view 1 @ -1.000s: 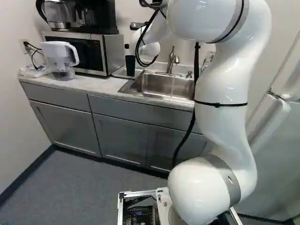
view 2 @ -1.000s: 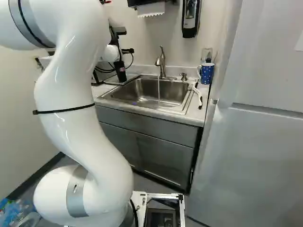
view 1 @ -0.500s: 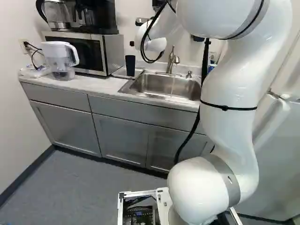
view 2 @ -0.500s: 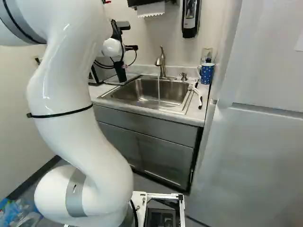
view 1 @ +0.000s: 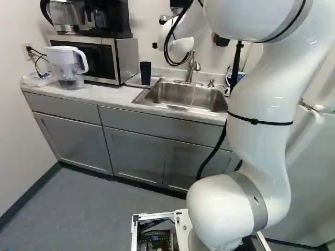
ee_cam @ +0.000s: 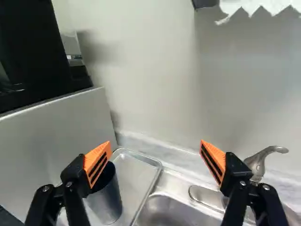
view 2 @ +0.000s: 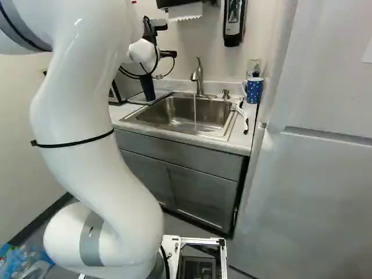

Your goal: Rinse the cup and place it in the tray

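While the cup (ee_cam: 106,200) stands in the metal tray (ee_cam: 138,172), the claw (view 2: 157,76) hangs released, fingers wide apart.

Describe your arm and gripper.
The arm is glossy white and rounded, with gray bands at its joints, a thin black strap around it and black cables running outside. The gripper is black, with two fingers carrying wedge-shaped orange pads marked by dark slots.
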